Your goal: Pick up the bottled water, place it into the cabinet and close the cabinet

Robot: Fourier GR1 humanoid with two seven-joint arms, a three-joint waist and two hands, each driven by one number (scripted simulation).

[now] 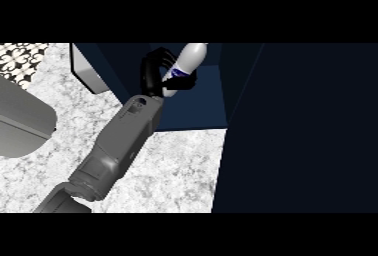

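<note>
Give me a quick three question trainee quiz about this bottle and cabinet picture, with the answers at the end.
1. True or false: the bottled water lies flat on the counter.
2. The hand holding the bottle is: A) inside the open cabinet, B) over the grey appliance, C) resting at the view's lower edge.
3. Fill in: the band around the bottle's middle is ____.

Key: 1 false, the bottle is held tilted in the hand. 2 A. 3 blue.

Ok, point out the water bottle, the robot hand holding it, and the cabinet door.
water bottle [190, 56], head view, white upper body.
robot hand [157, 67], head view, curled black fingers.
cabinet door [90, 75], head view, dark navy open panel.
</note>
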